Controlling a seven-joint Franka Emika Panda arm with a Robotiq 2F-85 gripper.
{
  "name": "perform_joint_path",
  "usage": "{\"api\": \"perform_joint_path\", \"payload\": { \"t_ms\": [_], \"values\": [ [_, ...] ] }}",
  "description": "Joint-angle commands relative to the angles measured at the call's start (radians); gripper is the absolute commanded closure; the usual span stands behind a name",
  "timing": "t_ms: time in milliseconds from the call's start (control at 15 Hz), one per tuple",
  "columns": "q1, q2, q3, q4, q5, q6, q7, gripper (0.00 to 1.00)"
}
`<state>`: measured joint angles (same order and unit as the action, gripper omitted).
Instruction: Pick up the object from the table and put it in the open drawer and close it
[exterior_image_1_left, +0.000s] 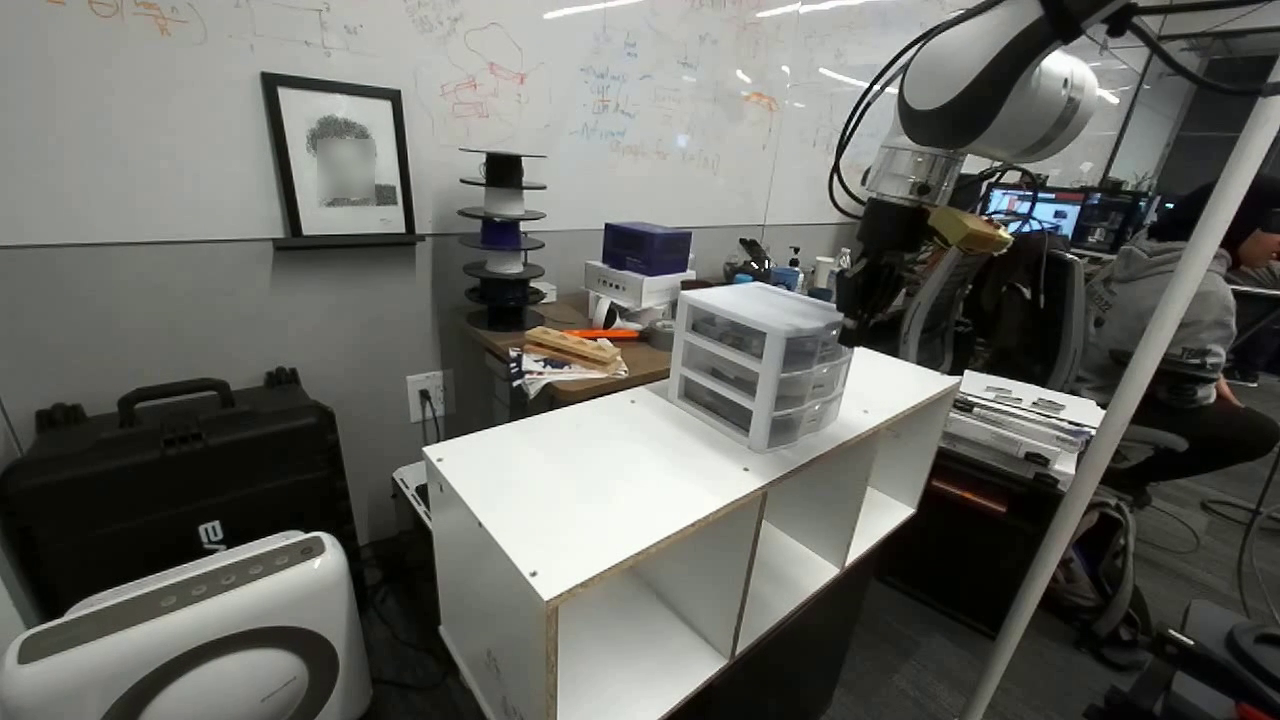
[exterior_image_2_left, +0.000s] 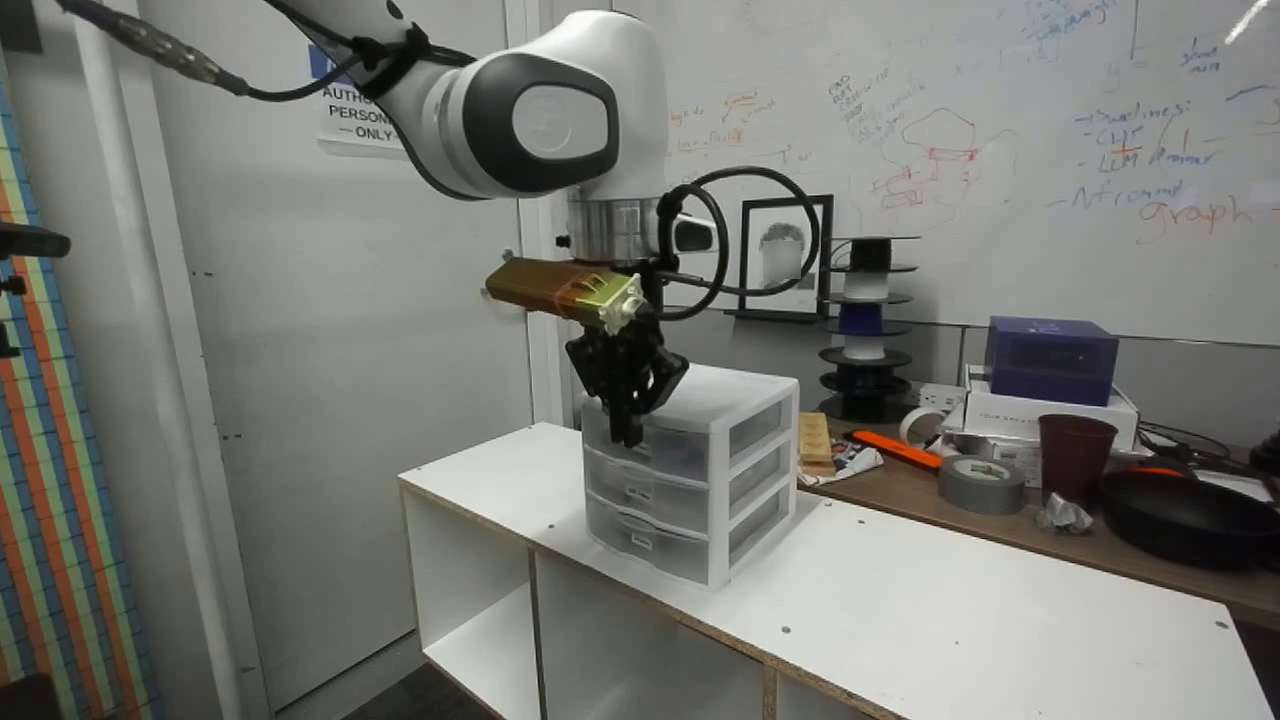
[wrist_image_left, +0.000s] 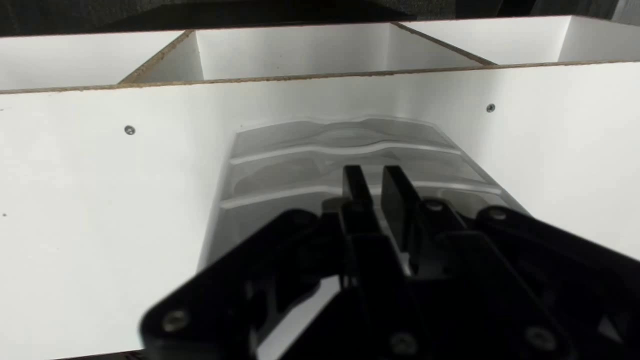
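Note:
A small white-framed drawer unit (exterior_image_1_left: 762, 400) with three translucent drawers stands on the white table (exterior_image_1_left: 590, 480); the unit (exterior_image_2_left: 718, 500) and table (exterior_image_2_left: 960, 600) show in both exterior views. All three drawers look shut, including the top drawer (exterior_image_2_left: 680, 452). My black gripper (exterior_image_2_left: 626, 432) points down just in front of the top drawer; whether it touches cannot be told. In the wrist view the gripper (wrist_image_left: 372, 172) has its fingers a small gap apart, with nothing between them, above the drawer fronts (wrist_image_left: 280, 172). No separate object shows on the table top.
A brown desk (exterior_image_2_left: 900, 500) stands behind the table with tape (exterior_image_2_left: 982, 484), a dark red cup (exterior_image_2_left: 1075, 455), a black pan (exterior_image_2_left: 1190, 515) and boxes. A white pole (exterior_image_1_left: 1130, 400) stands beside the table. Open cube compartments (exterior_image_1_left: 640, 640) lie under the table top.

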<state>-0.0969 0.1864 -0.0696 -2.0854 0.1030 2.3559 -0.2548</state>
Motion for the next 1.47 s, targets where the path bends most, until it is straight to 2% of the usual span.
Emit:
{"api": "perform_joint_path", "payload": {
  "t_ms": [0,133,200,333,400,467,533,600,667,1000,1067,1400],
  "values": [
    [-0.002,-0.047,0.004,0.023,-0.036,-0.096,0.002,0.83],
    [-0.001,-0.089,0.001,0.009,-0.055,-0.144,0.005,0.84],
    [0.0,-0.116,0.0,-0.004,-0.062,-0.162,0.002,0.75],
    [0.0,-0.171,-0.003,-0.027,-0.077,-0.2,0.0,0.75],
    [0.0,-0.205,-0.004,-0.047,-0.076,-0.213,-0.003,0.69],
    [0.0,-0.233,-0.006,-0.06,-0.077,-0.226,-0.002,0.7],
    [0.0,-0.27,-0.009,-0.086,-0.069,-0.228,-0.012,0.63],
    [0.0,-0.303,-0.013,-0.11,-0.068,-0.238,-0.016,0.45],
    [0.0,-0.337,-0.016,-0.137,-0.069,-0.236,-0.017,0.45],
    [0.001,-0.484,-0.033,-0.279,-0.092,-0.262,-0.008,0.07],
    [0.001,-0.515,-0.035,-0.31,-0.097,-0.267,-0.005,0.02],
    [0.006,-0.681,-0.05,-0.465,-0.11,-0.297,-0.037,0.0]
  ]
}}
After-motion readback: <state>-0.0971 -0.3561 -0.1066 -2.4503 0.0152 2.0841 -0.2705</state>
